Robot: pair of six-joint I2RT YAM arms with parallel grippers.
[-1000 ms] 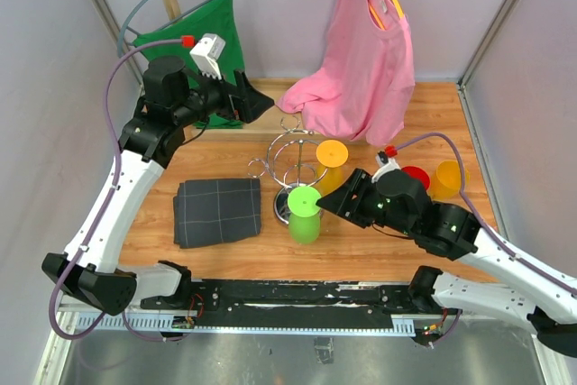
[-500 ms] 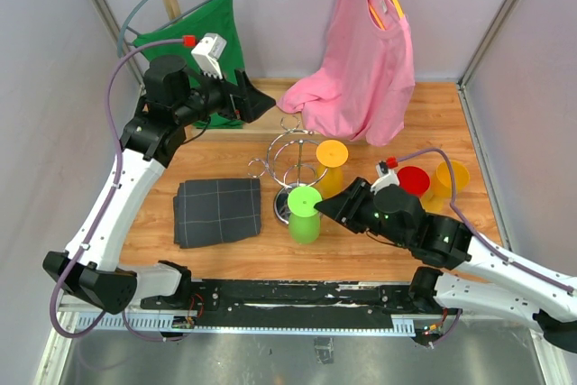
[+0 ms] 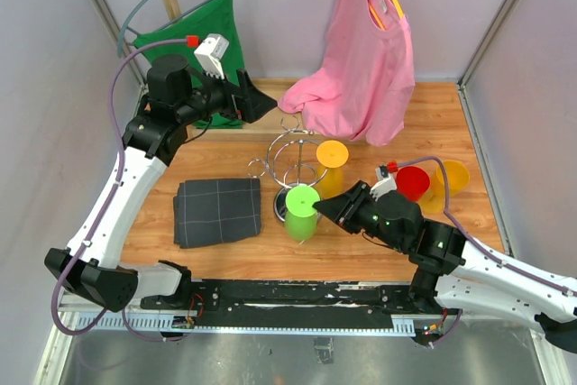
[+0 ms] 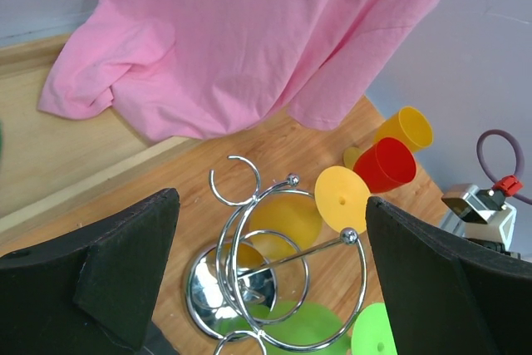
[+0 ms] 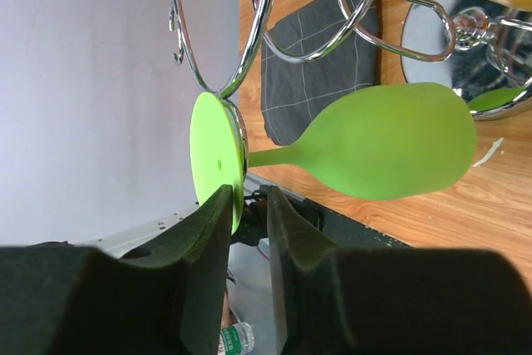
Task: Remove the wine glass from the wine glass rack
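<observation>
Right gripper [image 5: 249, 197]: black padded fingers nearly together, the gap at the rim of the flat round foot of a lime-green matte plastic wine glass [image 5: 391, 151]; grip cannot be told. Glass hangs foot-up on shiny chrome looped-wire rack [image 3: 287, 152], centre of overhead view. Left gripper [image 4: 270, 202] spread wide, upper left. Wood-grain table [image 3: 216, 155]; pale lilac walls [image 3: 54, 87].

Light wooden table [image 3: 469, 128], pale lilac walls [image 3: 288, 15], metal corner posts [image 3: 500, 20], even light.
</observation>
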